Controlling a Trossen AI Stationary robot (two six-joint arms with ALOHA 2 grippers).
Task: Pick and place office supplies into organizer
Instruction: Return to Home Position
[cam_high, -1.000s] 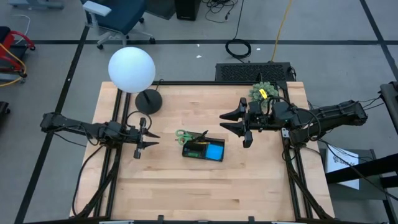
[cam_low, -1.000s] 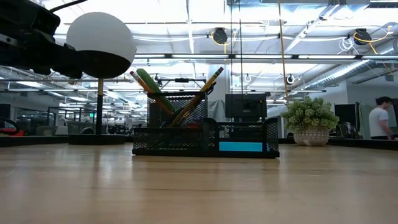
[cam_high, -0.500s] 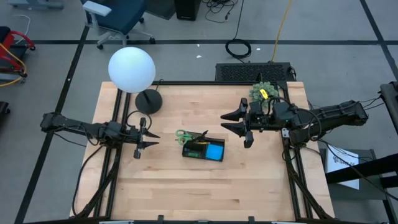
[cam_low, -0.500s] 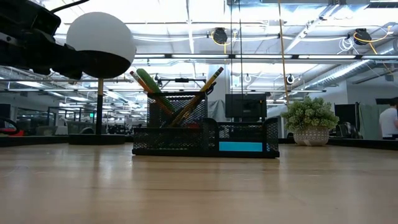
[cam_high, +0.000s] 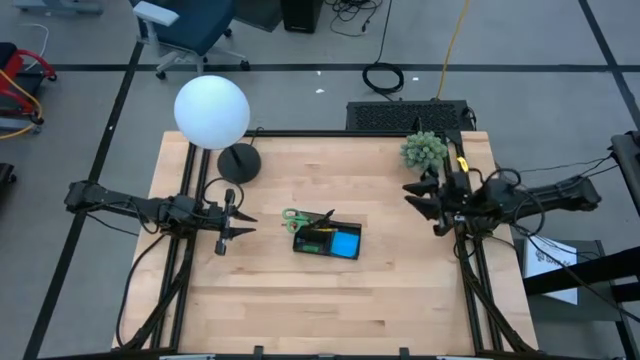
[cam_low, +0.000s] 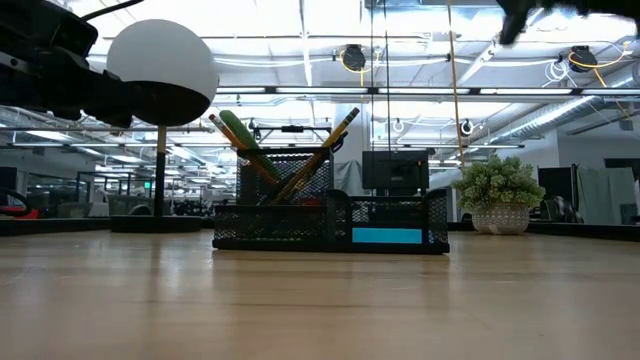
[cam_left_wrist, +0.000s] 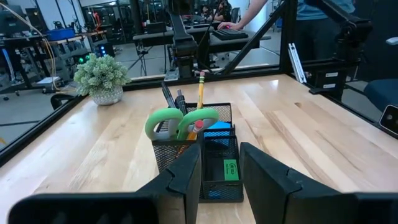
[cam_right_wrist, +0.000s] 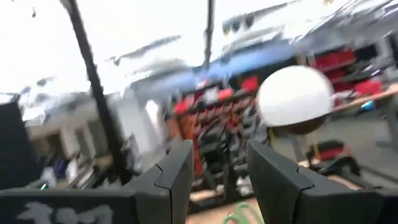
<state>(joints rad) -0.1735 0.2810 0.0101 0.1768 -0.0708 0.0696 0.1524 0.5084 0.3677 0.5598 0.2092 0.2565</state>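
The black mesh organizer (cam_high: 327, 238) stands mid-table and also shows in the low view (cam_low: 330, 222) and the left wrist view (cam_left_wrist: 200, 163). The green-handled scissors (cam_left_wrist: 180, 122), orange-yellow pencils (cam_low: 318, 155) and dark pens (cam_left_wrist: 170, 95) stand slanted in its taller section. The blue pad (cam_high: 346, 243) and the green eraser (cam_left_wrist: 231, 169) lie in its lower compartments. My left gripper (cam_high: 240, 224) hovers open to the organizer's left, pointing at it. My right gripper (cam_high: 412, 197) is open near the table's right edge, well clear of the organizer.
A lamp with a white globe (cam_high: 211, 112) and a black round base (cam_high: 239, 161) stands at the far left. A green plant ball (cam_high: 424, 150) sits at the far right, close to my right arm. Bare wood (cam_high: 330, 300) fills the near half.
My right arm has drawn back from beside the organizer toward the table's right edge, staying open; its wrist view is blurred by the motion. The organizer and its contents have kept still.
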